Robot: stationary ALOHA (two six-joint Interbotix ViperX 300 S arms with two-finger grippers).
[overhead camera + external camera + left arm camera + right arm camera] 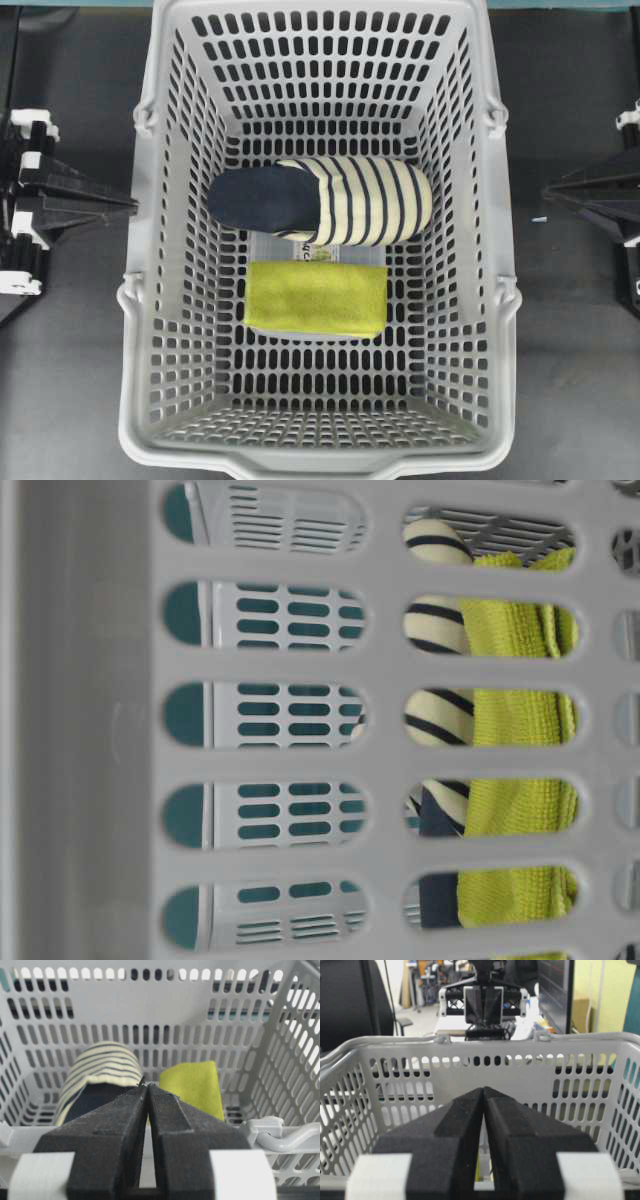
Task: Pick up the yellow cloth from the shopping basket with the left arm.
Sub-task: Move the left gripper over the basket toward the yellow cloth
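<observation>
The yellow cloth (pixel 317 297) lies folded flat on the floor of the shopping basket (pixel 320 465), just in front of a cream slipper with navy stripes (pixel 320 200). My left gripper (pixel 133 205) is shut and empty, outside the basket's left wall and level with the slipper. In the left wrist view its closed tips (pixel 146 1085) point over the rim, with the cloth (pixel 192 1085) beyond and slightly right. My right gripper (pixel 547 190) is shut outside the right wall, holding nothing. Through the basket's slots the table-level view shows the cloth (pixel 515 730).
A clear flat packet (pixel 300 248) lies partly under the cloth and slipper. The basket's tall slotted walls (pixel 150 1005) surround both items. Its handle (pixel 280 1135) rests along the left rim. Dark tabletop (pixel 570 350) flanks the basket on both sides.
</observation>
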